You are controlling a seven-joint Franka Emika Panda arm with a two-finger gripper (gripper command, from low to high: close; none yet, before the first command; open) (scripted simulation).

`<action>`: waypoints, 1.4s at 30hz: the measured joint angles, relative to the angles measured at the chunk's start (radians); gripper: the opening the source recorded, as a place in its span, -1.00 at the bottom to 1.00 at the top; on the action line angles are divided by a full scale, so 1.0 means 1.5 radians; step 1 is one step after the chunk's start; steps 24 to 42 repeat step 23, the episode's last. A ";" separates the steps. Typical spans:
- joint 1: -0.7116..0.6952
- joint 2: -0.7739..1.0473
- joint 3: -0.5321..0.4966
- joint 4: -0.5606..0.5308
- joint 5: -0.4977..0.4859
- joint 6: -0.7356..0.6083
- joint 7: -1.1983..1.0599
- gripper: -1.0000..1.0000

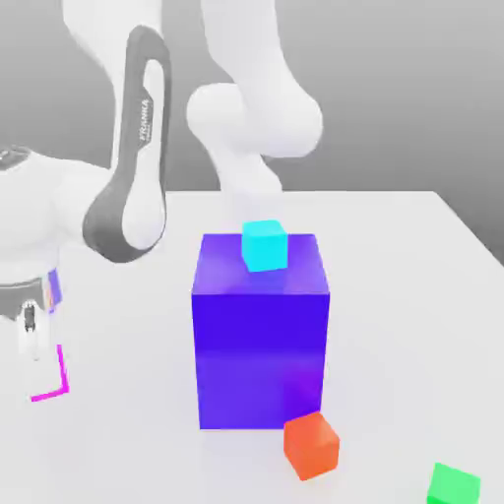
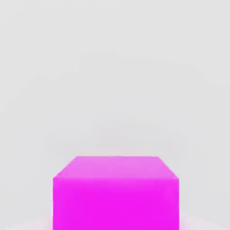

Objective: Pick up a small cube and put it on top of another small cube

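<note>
White-and-grey jointed robot arm (image 1: 133,167), bent low at the exterior view's left edge, hand directed downward. Two-finger gripper (image 1: 34,359) near the tabletop, white finger (image 1: 30,330) visible at the wrist's lower end. Jaws not drawn fully together.

Centre: we see a tall blue-violet block (image 1: 261,335) with a cyan cube (image 1: 264,245) on top, the main obstacle.
Front: an orange-red cube (image 1: 311,445) just beside its base, a green cube (image 1: 453,483) further to the exterior view's right.
Free room: bare white counter (image 1: 413,295) on the exterior view's right.
</note>
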 joint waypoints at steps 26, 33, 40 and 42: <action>0.423 0.146 0.159 0.205 -0.139 -0.061 0.453 1.00; 0.423 0.146 0.159 0.205 -0.139 -0.061 0.453 1.00; 0.423 0.146 0.159 0.205 -0.139 -0.061 0.453 1.00; 0.423 0.146 0.159 0.205 -0.139 -0.061 0.453 1.00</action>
